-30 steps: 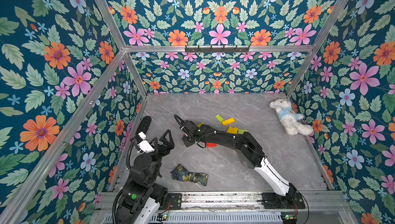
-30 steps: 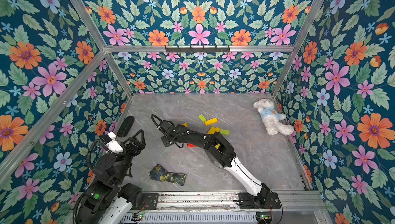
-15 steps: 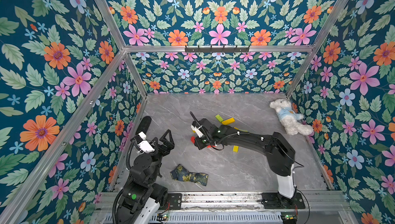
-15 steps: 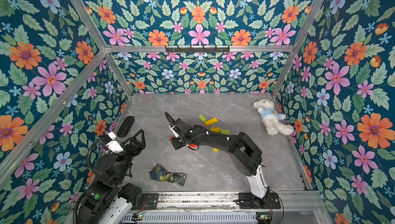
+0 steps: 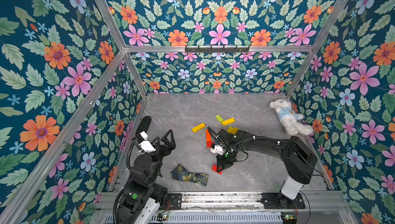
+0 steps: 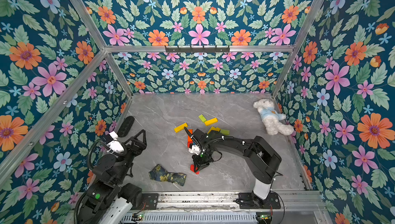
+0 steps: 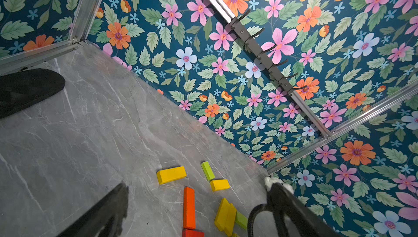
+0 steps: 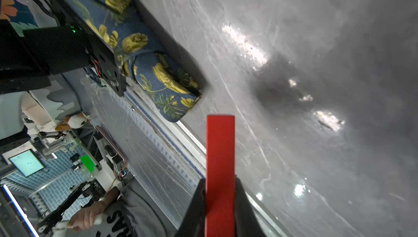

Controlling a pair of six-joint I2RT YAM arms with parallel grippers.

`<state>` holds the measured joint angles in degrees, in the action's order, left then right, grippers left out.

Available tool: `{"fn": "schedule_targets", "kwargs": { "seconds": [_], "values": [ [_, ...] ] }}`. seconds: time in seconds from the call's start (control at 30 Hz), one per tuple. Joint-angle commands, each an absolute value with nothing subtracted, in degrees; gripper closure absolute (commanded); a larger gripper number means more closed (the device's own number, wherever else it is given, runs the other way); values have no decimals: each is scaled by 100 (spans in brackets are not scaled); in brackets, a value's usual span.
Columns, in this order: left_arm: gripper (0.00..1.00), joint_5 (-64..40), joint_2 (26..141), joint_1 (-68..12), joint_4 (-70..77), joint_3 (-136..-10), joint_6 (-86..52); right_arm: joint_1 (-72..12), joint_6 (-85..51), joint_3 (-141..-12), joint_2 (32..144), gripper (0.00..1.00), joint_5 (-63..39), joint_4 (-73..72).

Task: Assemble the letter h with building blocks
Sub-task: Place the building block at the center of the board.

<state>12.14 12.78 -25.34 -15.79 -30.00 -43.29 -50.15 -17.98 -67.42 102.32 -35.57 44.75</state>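
Note:
My right gripper (image 5: pixel 220 168) (image 8: pixel 220 193) is shut on a red block (image 5: pixel 216 168) (image 6: pixel 194 168) (image 8: pixel 220 156) and points down near the table's front middle. The other building blocks lie behind it. They are an orange bar (image 5: pixel 208 135) (image 7: pixel 189 208) with a red block (image 5: pixel 210 144) (image 7: pixel 192 233) at its near end, a yellow bar (image 5: pixel 198 127) (image 7: pixel 171 174), a lime green block (image 5: pixel 219 118), an amber bar (image 5: pixel 228 121), two yellow bars side by side (image 6: pixel 213 129) (image 7: pixel 225 216) and a lime block (image 6: pixel 224 131). My left gripper (image 5: pixel 165 140) is open, raised at the front left, holding nothing.
A folded dark floral cloth (image 5: pixel 189 176) (image 8: pixel 147 66) lies just left of the held red block. A white teddy bear (image 5: pixel 288 116) lies at the back right by the wall. A black flat sole-shaped object (image 5: pixel 144 124) sits along the left wall. A metal rail (image 5: pixel 213 199) borders the front.
My right arm has swung from beside the orange bar towards the front of the table, carrying the red block and turning it downward. The left arm has not moved.

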Motion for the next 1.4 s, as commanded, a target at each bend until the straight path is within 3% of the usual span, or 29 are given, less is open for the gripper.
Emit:
{"fn": "schedule_targets", "kwargs": {
  "seconds": [0.0, 0.1, 0.3, 0.4, 0.57, 0.7, 0.9, 1.13, 1.37],
  "values": [
    [0, 1257, 1253, -2531, -1423, -3041, -4252, -5005, -1369, -6871, 10476, 90, -3718, 5110],
    [0, 1283, 1210, -2531, -1444, -3043, -4241, -4997, -1283, -6945, 10720, 84, -3477, 5243],
    [0, 1327, 1144, -2531, -1485, -3054, -4209, -4923, -1505, -7151, 10789, 52, -2375, 5427],
    [0, 1320, 1157, -2531, -1488, -3052, -4196, -4899, -1752, -7239, 10726, 46, -1792, 5451],
    [0, 1314, 1151, -2531, -1477, -3059, -4200, -4989, -2741, -7279, 10273, 44, -947, 5270],
    [0, 1267, 1120, -2536, -1434, -2994, -4224, -5562, -3623, -7233, 9866, 42, -386, 4933],
    [0, 1200, 1082, -2531, -1389, -2935, -4254, -6257, -3853, -7297, 10065, 55, -951, 4571],
    [0, 1024, 1229, -2531, -1336, -2961, -4245, -6952, -4108, -7182, 10259, 56, -1296, 4383],
    [0, 1038, 1206, -2532, -1366, -2944, -4247, -7031, -4314, -7034, 10506, 56, -1151, 4297]
  ]
}}
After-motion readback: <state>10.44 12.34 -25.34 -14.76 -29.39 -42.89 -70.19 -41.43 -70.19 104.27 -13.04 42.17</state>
